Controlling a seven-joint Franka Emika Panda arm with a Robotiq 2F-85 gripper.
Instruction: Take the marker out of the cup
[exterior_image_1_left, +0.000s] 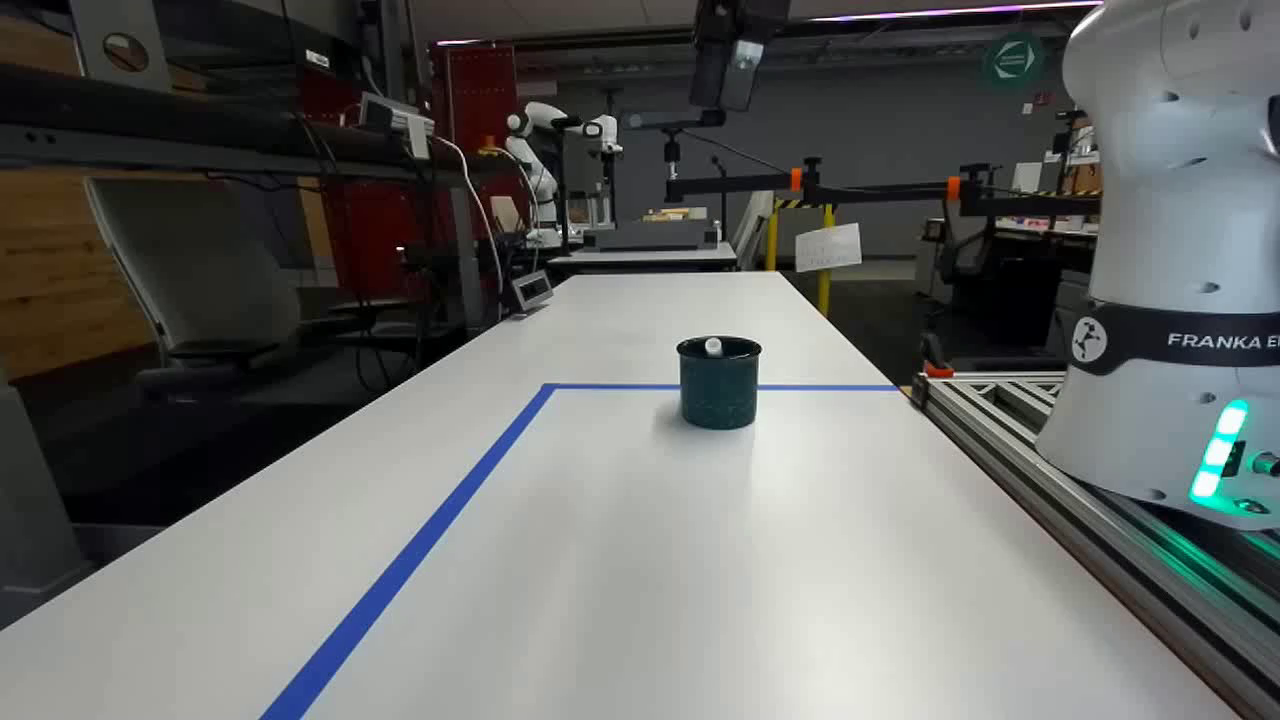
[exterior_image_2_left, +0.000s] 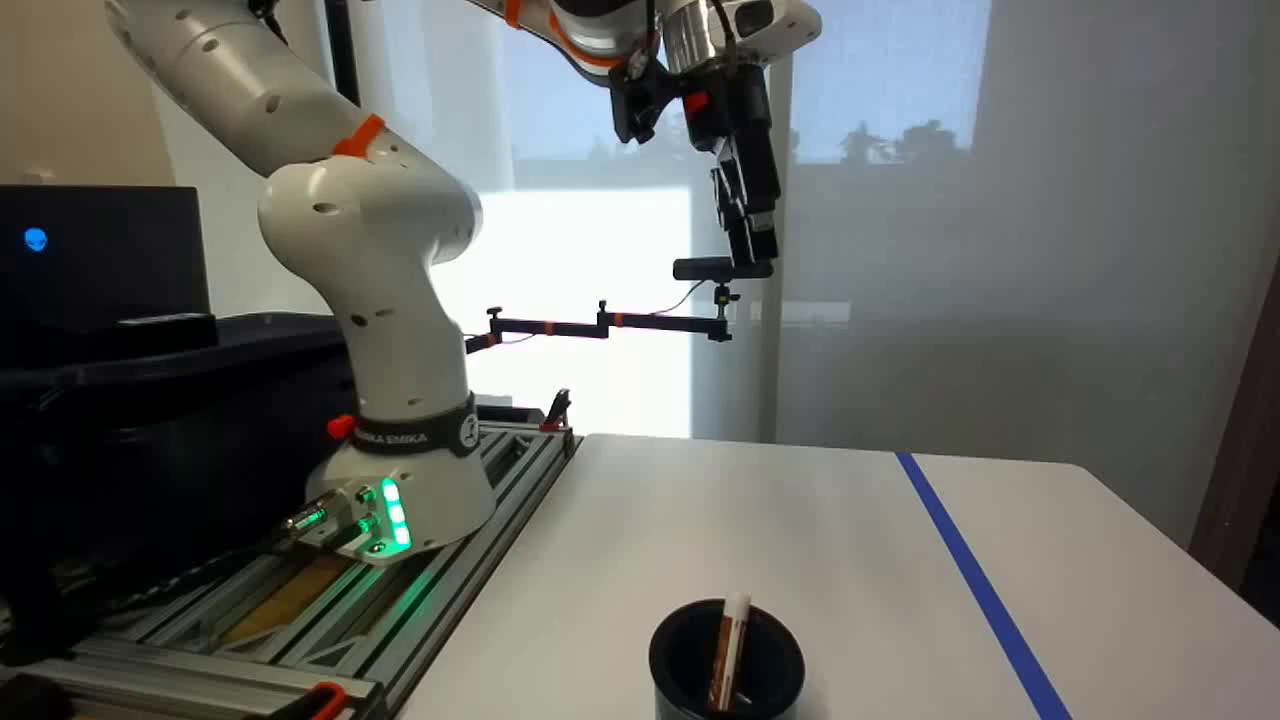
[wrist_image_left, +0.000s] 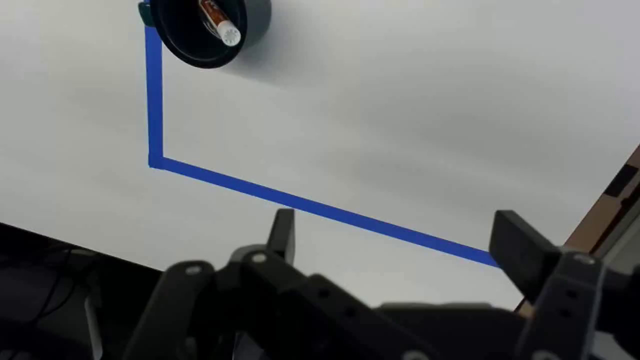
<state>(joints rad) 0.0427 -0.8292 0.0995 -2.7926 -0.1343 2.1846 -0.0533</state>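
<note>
Wrist view: the gripper (wrist_image_left: 395, 232) extends in from the bottom edge, its two dark fingers (wrist_image_left: 520, 250) spread wide and released, with white table (wrist_image_left: 380, 130) and blue tape (wrist_image_left: 325, 211) showing in the gap. The cup (wrist_image_left: 256, 20) sits at the upper left, well apart from the fingertips; the top edge cuts off part of it. The marker (wrist_image_left: 217, 20) leans inside, its white end by the rim and facing the camera, its other end at or past the top edge.

In an exterior view, the white robot arm (exterior_image_2_left: 375, 235) stands on a green-lit base (exterior_image_2_left: 440, 500) at left. It leans up and left, runs out of frame, and shows again further right, ending in the gripper (exterior_image_2_left: 750, 250), tilted slightly but pointing down, high above the table. Here the fingers overlap, so their spread is hard to judge. The cup is at the bottom edge, its lower part cut off, the marker (exterior_image_2_left: 729, 655) tilted inside, white end uppermost.

In an exterior view, the base (exterior_image_1_left: 1130, 430) is at right, cropped, and just the dark lower part of the gripper (exterior_image_1_left: 725, 90) hangs in at the top. The cup (exterior_image_1_left: 718, 395) stands upright on the table; the marker (exterior_image_1_left: 713, 346) shows only its white end, the rest hidden by the near wall.
</note>
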